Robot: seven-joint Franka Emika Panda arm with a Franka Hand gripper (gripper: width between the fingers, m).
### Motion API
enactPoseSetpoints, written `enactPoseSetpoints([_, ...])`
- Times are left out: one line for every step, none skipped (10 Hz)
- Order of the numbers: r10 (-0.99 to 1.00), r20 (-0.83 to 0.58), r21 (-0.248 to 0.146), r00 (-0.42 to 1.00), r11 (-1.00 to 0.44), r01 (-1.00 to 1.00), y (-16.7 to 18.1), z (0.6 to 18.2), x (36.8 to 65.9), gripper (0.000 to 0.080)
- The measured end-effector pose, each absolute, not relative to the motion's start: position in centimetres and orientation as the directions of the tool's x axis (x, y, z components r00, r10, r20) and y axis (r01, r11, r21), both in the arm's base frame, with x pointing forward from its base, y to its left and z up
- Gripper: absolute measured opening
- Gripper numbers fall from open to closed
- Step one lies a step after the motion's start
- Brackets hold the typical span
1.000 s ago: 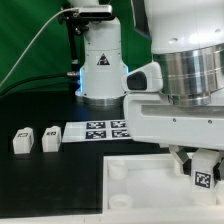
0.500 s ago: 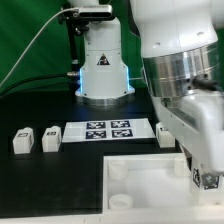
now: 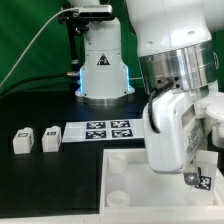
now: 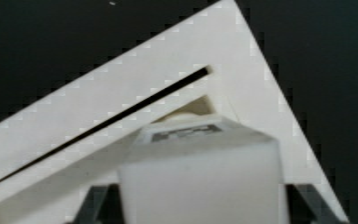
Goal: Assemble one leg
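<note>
The table (image 3: 40,175) under me is black, and a green curtain (image 3: 20,40) hangs behind it. My big white and silver arm (image 3: 175,70) fills the exterior view's right side and hides much of the table there. Below it lies the large white tray piece (image 3: 125,185) with a round socket at its corner. My arm's round white base (image 3: 103,60) stands at the back with a small dark triangle mark on it. In front of the base lies the marker board (image 3: 105,130), flat, with black square tags. Two spare white blocks (image 3: 37,140) stand near it, toward the exterior view's left.

My gripper (image 4: 197,200) is clamped on the leg (image 4: 197,175). My two dark fingers (image 4: 98,203) press on its sides. The leg has a black tag (image 3: 200,182) on it. It stands in the tray piece, near the edge. I cannot read any writing.
</note>
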State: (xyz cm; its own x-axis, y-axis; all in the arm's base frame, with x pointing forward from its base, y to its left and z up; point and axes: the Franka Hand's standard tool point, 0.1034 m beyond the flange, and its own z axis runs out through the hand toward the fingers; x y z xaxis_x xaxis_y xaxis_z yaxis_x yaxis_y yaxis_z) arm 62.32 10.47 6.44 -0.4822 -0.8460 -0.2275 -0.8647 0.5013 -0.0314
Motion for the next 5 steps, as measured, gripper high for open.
enactPoseSetpoints([-0.859, -0.226, -0.035, -0.459, 0.478, -0.878, 10.61, 6.32, 62.25, 0.0304])
enactPoseSetpoints([-0.861, -0.226, -0.036, -0.456, 0.475, -0.879, 10.65, 6.31, 62.24, 0.0483])
enactPoseSetpoints([-0.864, -0.226, -0.037, -0.450, 0.469, -0.882, 10.65, 6.31, 62.23, 0.0593])
enactPoseSetpoints([-0.869, -0.226, -0.040, -0.440, 0.460, -0.887, 10.71, 6.40, 62.25, 0.0593])
enactPoseSetpoints([-0.882, -0.232, -0.050, -0.409, 0.431, -0.901, 10.99, 7.16, 62.40, 0.0638])
